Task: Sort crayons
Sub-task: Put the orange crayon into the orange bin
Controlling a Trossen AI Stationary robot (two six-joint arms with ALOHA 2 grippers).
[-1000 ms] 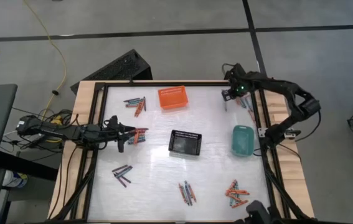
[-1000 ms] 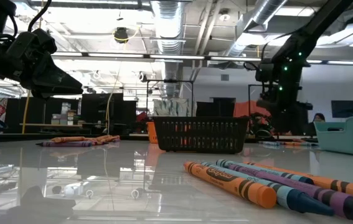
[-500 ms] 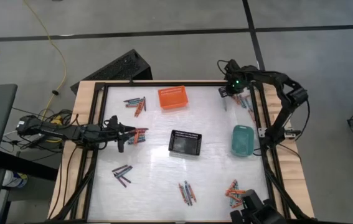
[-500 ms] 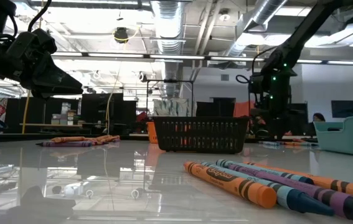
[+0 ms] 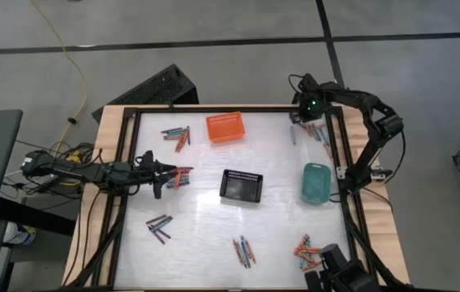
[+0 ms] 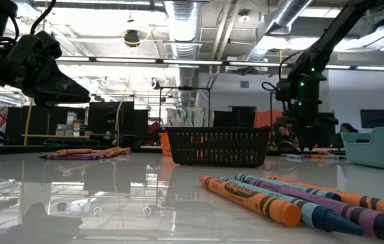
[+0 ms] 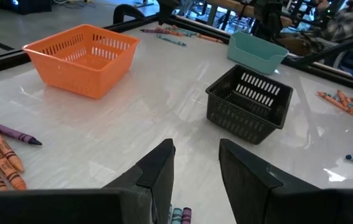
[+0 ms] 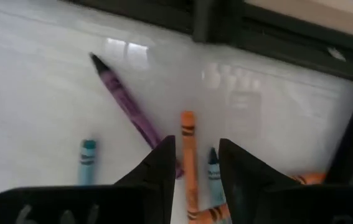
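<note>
Crayons lie in loose heaps on the white table: far left (image 5: 177,134), by my left gripper (image 5: 182,174), near left (image 5: 159,227), near middle (image 5: 242,251), near right (image 5: 307,251), far right (image 5: 320,134). My left gripper (image 5: 167,170) is open and empty, just left of its heap; teal and purple crayon tips (image 7: 179,216) show under its fingers. My right gripper (image 5: 301,118) is open above the far-right crayons. An orange crayon (image 8: 188,155) lies in line with the gap between its fingers, with a purple one (image 8: 129,102) and teal ones (image 8: 88,162) beside it.
An orange basket (image 5: 225,127) stands at the far middle, a black basket (image 5: 241,186) in the centre and a teal basket (image 5: 316,182) at the right. A black frame (image 5: 347,203) runs around the table. Bare white surface lies between the baskets and the heaps.
My right gripper has shifted a little toward the table's far edge and then toward its right edge over the far-right crayons, and its arm's elbow has drawn in toward the table.
</note>
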